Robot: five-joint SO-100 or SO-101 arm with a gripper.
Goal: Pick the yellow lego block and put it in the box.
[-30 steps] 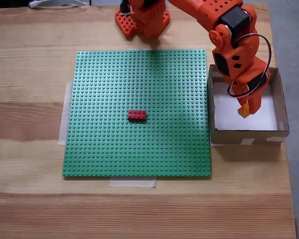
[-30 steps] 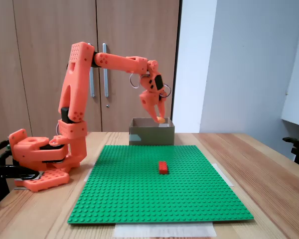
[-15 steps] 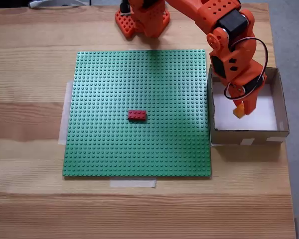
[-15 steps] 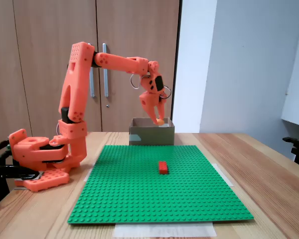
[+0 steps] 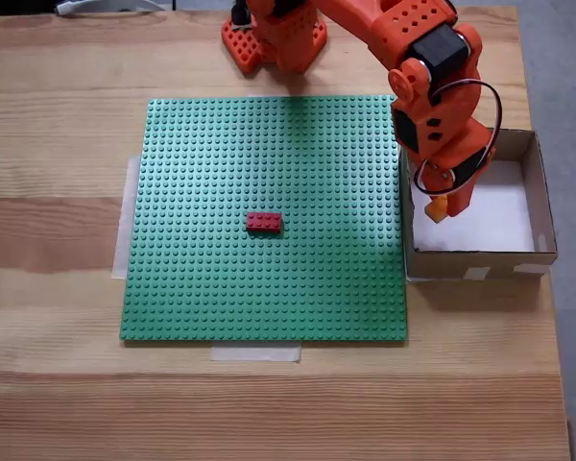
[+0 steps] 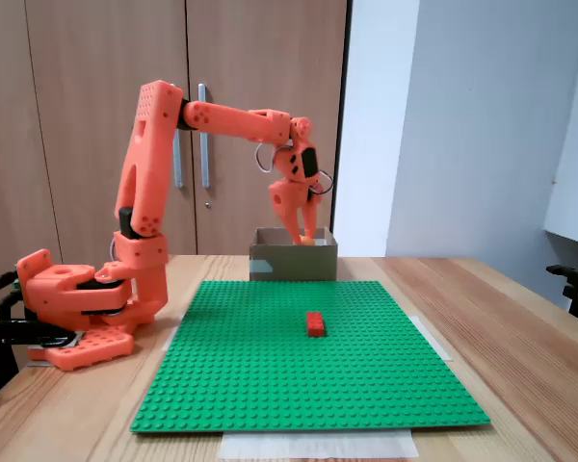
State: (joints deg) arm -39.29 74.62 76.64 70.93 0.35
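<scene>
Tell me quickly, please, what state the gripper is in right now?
Gripper: shut on the yellow lego block, held above the box.

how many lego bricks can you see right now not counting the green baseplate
2. The red brick sits on the green baseplate near its middle. The yellow lego block is held in the hand above the box. No others visible.

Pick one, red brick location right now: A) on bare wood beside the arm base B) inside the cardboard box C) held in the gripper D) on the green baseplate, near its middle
D: in both fixed views the red brick lies flat on the green baseplate near its middle, well apart from the box, while the gripper holds the yellow lego block over the box.
</scene>
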